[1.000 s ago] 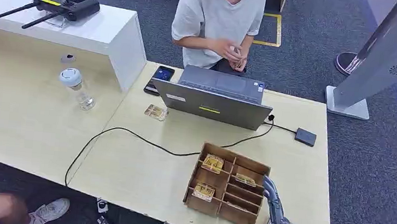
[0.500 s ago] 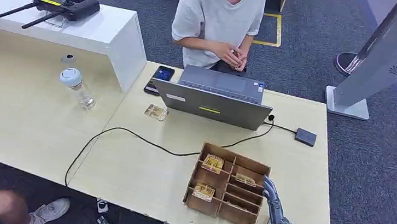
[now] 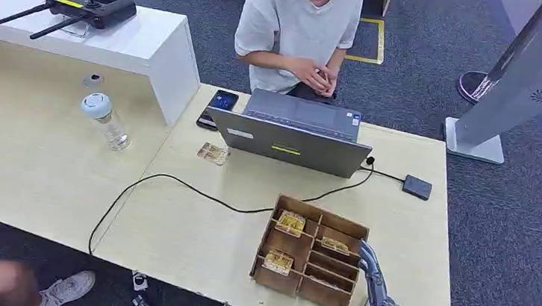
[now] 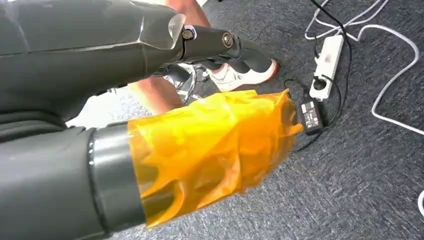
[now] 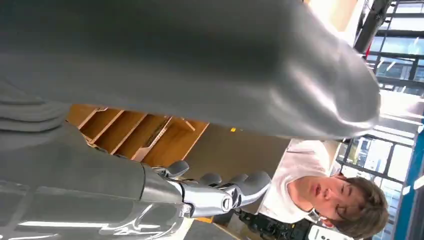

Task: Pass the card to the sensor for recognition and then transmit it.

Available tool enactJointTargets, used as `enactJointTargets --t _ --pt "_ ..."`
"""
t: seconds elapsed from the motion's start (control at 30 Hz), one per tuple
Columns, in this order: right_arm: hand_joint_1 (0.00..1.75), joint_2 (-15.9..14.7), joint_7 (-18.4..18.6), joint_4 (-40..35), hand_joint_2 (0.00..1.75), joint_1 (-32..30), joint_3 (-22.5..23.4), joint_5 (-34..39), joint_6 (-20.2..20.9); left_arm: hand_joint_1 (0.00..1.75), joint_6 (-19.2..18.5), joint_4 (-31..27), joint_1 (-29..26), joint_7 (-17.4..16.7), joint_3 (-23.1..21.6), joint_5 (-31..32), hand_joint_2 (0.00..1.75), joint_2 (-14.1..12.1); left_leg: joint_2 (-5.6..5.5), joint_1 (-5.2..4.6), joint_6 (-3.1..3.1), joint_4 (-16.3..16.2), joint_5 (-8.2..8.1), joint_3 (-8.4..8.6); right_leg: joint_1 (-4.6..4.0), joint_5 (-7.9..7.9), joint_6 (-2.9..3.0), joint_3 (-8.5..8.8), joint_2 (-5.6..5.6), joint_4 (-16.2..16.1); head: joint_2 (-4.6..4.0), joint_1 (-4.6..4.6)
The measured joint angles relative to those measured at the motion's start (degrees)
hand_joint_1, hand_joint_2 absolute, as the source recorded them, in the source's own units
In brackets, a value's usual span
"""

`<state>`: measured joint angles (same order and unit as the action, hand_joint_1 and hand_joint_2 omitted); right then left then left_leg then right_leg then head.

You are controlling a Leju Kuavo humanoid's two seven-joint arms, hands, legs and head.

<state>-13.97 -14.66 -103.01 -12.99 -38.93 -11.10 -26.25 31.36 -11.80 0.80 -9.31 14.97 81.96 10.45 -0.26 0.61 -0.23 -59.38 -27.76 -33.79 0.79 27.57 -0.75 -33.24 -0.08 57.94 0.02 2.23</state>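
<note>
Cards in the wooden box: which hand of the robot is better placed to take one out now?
The right hand, probably. It is at the right edge of the wooden box, beside the cell with a card. The left hand hangs over the carpet floor, away from the table.

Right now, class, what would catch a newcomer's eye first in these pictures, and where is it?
Probably the wooden compartment box near the table's front edge, a few cards in its slots, with the robot's right hand at its right side. Behind it stands an open laptop, and a person in a white shirt sits beyond.
</note>
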Motion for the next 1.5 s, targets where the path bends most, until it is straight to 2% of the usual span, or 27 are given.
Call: enactJointTargets --t 1.5 --pt "0.0 0.0 -0.31 0.02 0.0 0.01 0.0 -0.31 -0.07 0.0 0.13 0.0 0.0 0.13 -0.02 0.31 0.0 0.02 0.0 0.0 0.0 0.0 0.0 0.0 0.0 0.0 0.0 0.0 0.0 0.0 0.0 0.0"
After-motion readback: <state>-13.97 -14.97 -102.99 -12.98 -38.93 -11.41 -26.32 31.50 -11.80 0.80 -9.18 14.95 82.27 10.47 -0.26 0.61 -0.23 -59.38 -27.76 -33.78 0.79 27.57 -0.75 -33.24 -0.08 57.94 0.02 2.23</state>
